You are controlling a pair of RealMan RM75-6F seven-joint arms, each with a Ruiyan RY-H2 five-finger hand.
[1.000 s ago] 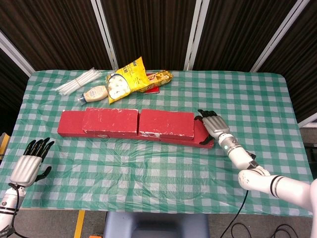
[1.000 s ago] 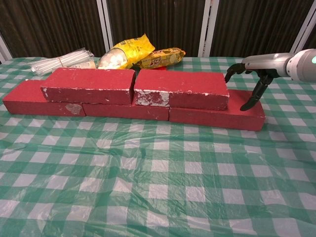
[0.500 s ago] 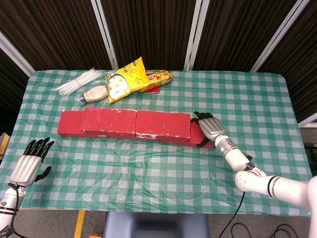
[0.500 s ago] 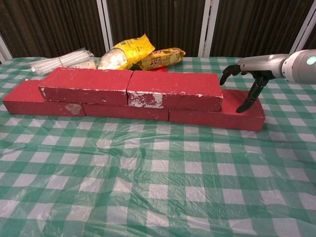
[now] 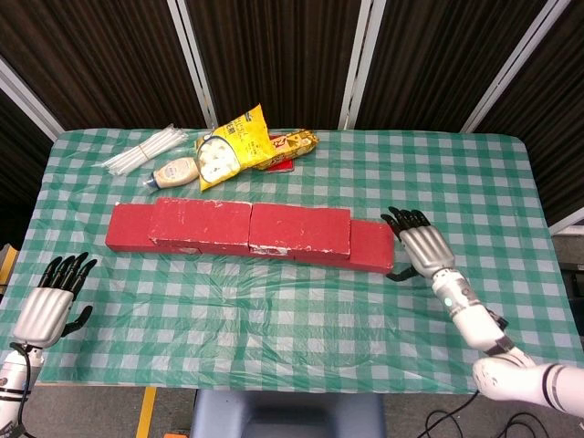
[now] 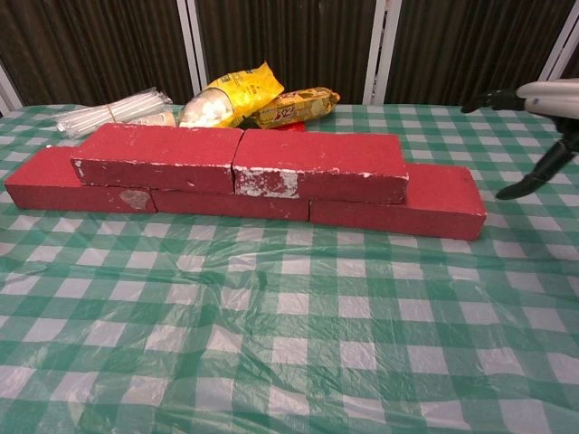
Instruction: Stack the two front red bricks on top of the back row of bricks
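Note:
Two red bricks lie end to end on top of the lower row: the left upper brick (image 5: 203,223) (image 6: 161,155) and the right upper brick (image 5: 300,229) (image 6: 318,164). The bottom row of red bricks (image 5: 372,246) (image 6: 416,202) sticks out at both ends. My right hand (image 5: 422,245) (image 6: 536,101) hangs open just right of the row's right end, fingers spread, touching nothing. My left hand (image 5: 53,302) hovers open near the table's front left corner, a little off the row's left end.
Behind the bricks lie a yellow snack bag (image 5: 234,146) (image 6: 228,94), a biscuit packet (image 5: 290,144) (image 6: 295,105), a squeeze bottle (image 5: 173,172) and a bundle of clear straws (image 5: 141,151) (image 6: 107,112). A green checked cloth (image 5: 292,310) covers the table.
The right hand pushed the right upper brick left against the left one, then drew back to the right, off the bricks. The left hand stayed put.

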